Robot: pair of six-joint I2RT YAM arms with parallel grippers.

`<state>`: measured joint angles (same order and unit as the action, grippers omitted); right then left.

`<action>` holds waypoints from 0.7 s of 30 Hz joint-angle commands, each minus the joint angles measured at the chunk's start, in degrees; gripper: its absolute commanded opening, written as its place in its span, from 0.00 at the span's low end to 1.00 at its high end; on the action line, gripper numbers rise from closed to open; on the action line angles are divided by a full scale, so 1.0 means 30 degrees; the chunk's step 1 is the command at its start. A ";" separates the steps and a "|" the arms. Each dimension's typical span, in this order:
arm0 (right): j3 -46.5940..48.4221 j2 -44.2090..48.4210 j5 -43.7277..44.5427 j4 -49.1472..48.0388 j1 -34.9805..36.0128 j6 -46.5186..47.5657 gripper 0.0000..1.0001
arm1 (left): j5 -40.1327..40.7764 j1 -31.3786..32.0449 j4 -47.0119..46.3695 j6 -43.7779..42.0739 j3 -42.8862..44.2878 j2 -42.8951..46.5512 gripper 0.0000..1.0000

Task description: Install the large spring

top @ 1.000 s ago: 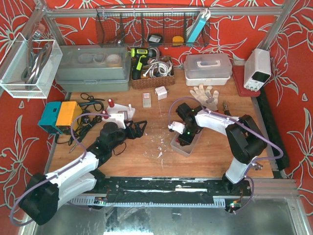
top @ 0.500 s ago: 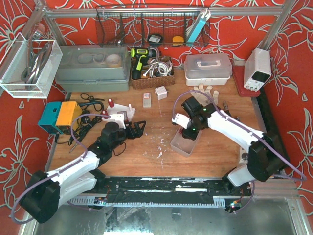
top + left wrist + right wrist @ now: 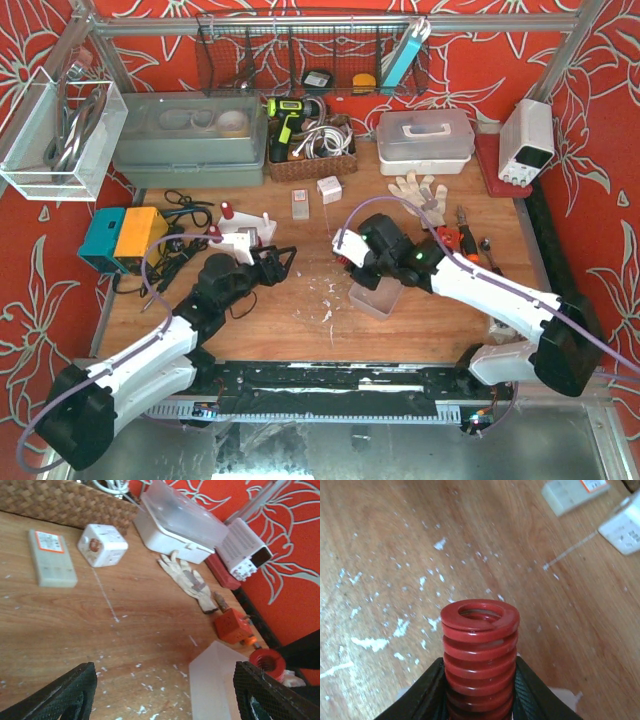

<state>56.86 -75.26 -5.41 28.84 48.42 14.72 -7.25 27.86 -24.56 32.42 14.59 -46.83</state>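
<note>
The large spring (image 3: pixel 480 647) is a red coil with thick turns, and my right gripper (image 3: pixel 480 685) is shut on its lower turns with its top ring pointing away from the wrist. It hangs above the wood just left of the clear plastic bin (image 3: pixel 378 298). The left wrist view catches the spring (image 3: pixel 267 662) at its right edge, in front of the bin (image 3: pixel 220 685). My left gripper (image 3: pixel 167 700) is open with nothing between its fingers. In the top view it (image 3: pixel 277 262) sits left of the right gripper (image 3: pixel 350 258), near a white fixture (image 3: pixel 240 238) with red posts.
White flecks litter the wood around the bin. A work glove (image 3: pixel 418 190), an orange block (image 3: pixel 232 626), a small white cube (image 3: pixel 328 188) and a flat white adapter (image 3: pixel 300 203) lie further back. A teal and orange box (image 3: pixel 125 238) with cables sits far left.
My right gripper rose from the bin with the spring and swung left, the arm stretching low across the table. The left gripper's jaws narrowed somewhat and the arm shifted slightly.
</note>
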 commanded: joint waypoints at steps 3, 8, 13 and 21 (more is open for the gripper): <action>-0.2597 0.0907 0.1646 -0.7545 0.1916 -0.1379 0.00 | -0.3644 0.0119 0.0326 0.0722 0.1854 -0.0292 0.71; -0.4457 0.1240 0.2037 -1.0982 0.2242 -0.1759 0.00 | -0.6406 0.0141 0.1501 0.0848 0.3485 -0.1584 0.60; -0.5941 0.1708 0.1846 -1.3170 0.2270 -0.1748 0.00 | -0.7649 0.0520 0.1813 0.0918 0.4447 -0.2643 0.56; -0.6400 0.1702 0.1276 -1.4431 0.2290 -0.2331 0.00 | -0.7917 0.1247 0.1528 0.1208 0.5329 -0.4610 0.62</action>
<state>38.04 -71.07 -1.13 -8.62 54.83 9.56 -28.73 30.83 -19.70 35.75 28.53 -58.19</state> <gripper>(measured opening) 0.336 0.621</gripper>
